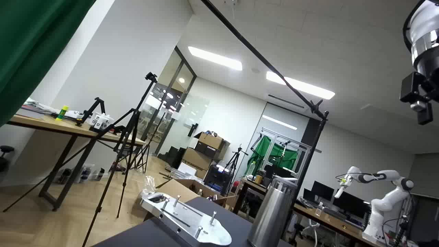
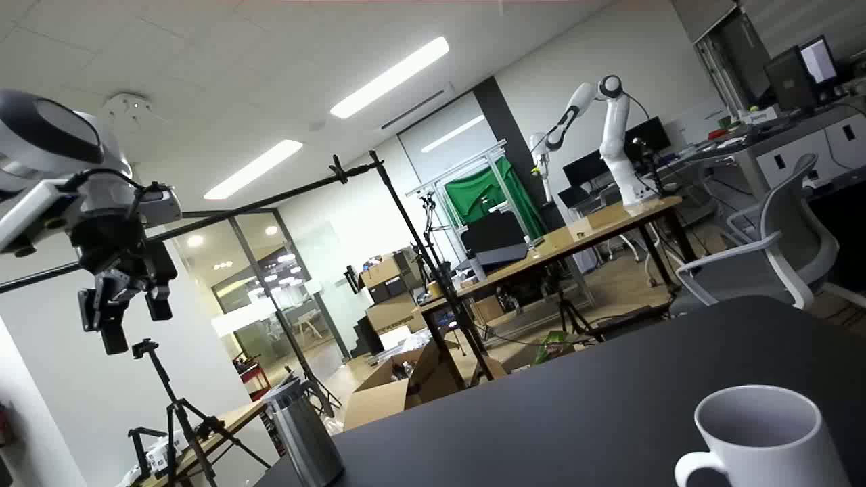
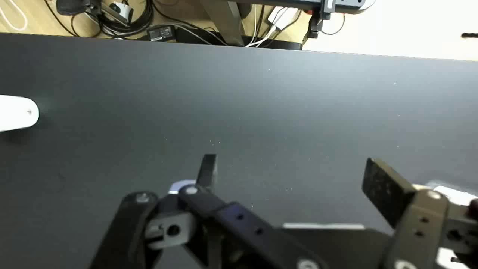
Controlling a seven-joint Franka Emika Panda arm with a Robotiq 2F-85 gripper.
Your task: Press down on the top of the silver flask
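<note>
The silver flask [image 1: 272, 218] stands upright on the dark table, a tall brushed-metal cylinder with a different-looking top section. It also shows in an exterior view [image 2: 304, 433], with a dark handle on one side. My gripper [image 2: 137, 323] is high above the table, well above and apart from the flask. It also shows at the right edge of an exterior view [image 1: 420, 108]. In the wrist view my gripper [image 3: 289, 164] is open, with nothing between its fingers. A shiny thing partly hidden behind the right finger there cannot be identified as the flask.
A flat silver device [image 1: 188, 221] with upright pegs lies on the dark table [image 1: 144, 236]. A white mug [image 2: 764, 443] stands at the table's near side. In the wrist view a white rounded end [image 3: 16, 113] shows at the left edge and a pale rim [image 3: 182, 184] behind the left finger.
</note>
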